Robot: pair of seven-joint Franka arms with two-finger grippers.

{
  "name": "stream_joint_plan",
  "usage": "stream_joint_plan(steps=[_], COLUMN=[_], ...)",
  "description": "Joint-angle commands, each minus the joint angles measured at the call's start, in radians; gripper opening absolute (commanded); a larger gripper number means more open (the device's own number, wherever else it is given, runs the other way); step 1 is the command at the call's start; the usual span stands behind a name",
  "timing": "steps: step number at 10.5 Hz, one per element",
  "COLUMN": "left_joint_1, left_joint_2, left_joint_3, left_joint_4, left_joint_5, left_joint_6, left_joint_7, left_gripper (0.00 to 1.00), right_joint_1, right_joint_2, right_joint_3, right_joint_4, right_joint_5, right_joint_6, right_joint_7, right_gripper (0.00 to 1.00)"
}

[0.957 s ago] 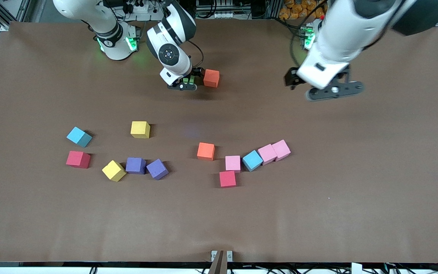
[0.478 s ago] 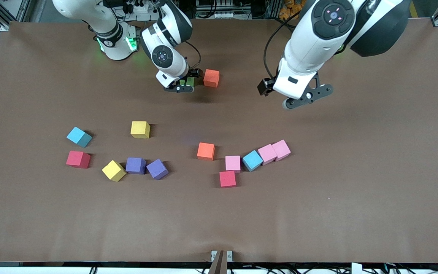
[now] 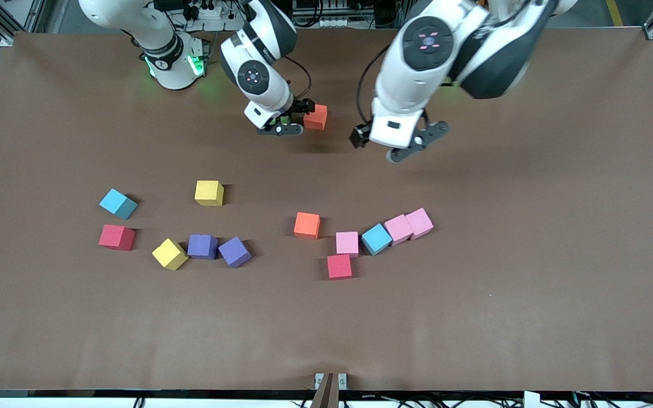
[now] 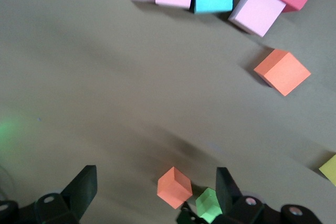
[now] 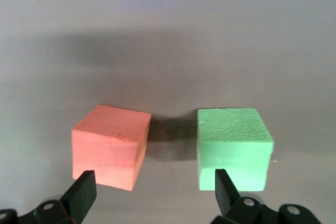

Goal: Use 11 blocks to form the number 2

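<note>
An orange block (image 3: 316,117) and a green block (image 3: 285,119) sit side by side with a small gap near the robots' bases; both show in the right wrist view, orange (image 5: 110,145) and green (image 5: 233,148). My right gripper (image 3: 282,128) is open over them, its own fingertips (image 5: 152,195) spanning the gap. My left gripper (image 3: 408,148) is open and empty over bare table toward the left arm's end of that pair (image 4: 154,192). Several blocks lie scattered nearer the front camera, among them an orange block (image 3: 306,225) and a yellow block (image 3: 209,192). No number 2 is in view.
A cluster of pink (image 3: 347,243), red (image 3: 339,266), light blue (image 3: 376,238) and two more pink blocks (image 3: 408,225) lies mid-table. Toward the right arm's end lie light blue (image 3: 118,203), red (image 3: 116,237), yellow (image 3: 169,254) and two purple blocks (image 3: 217,249).
My left arm has swung in toward the orange and green pair and come lower. My right gripper has shifted slightly toward the orange block. The blocks have not moved.
</note>
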Motion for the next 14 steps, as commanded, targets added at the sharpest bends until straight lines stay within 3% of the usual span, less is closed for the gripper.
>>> stream_joint_plan(steps=[1, 5, 10, 11, 14], left_joint_1=[-0.001, 0.015, 0.197, 0.206, 0.231], left_joint_2=[-0.024, -0.027, 0.035, 0.045, 0.078], left_joint_3=[0.008, 0.017, 0.020, 0.020, 0.020], left_joint_4=[-0.036, -0.039, -0.035, -0.035, -0.035], left_joint_5=[-0.015, 0.009, 0.086, 0.106, 0.167], left_joint_6=[0.021, 0.024, 0.122, 0.133, 0.156], left_joint_7=[-0.063, 0.014, 0.416, 0.493, 0.998], left_gripper=[1.00, 1.00, 1.00, 1.00, 1.00], right_joint_1=[0.068, 0.083, 0.086, 0.095, 0.097], right_joint_2=[0.114, 0.162, 0.199, 0.199, 0.204], right_joint_3=[0.000, 0.001, 0.000, 0.000, 0.001], right_joint_4=[0.099, 0.129, 0.158, 0.158, 0.158], right_joint_5=[0.013, 0.016, 0.018, 0.018, 0.016], right_joint_6=[0.024, 0.044, 0.046, 0.049, 0.062], right_joint_7=[0.070, 0.087, 0.121, 0.121, 0.101], right_gripper=[1.00, 1.00, 1.00, 0.76, 0.03])
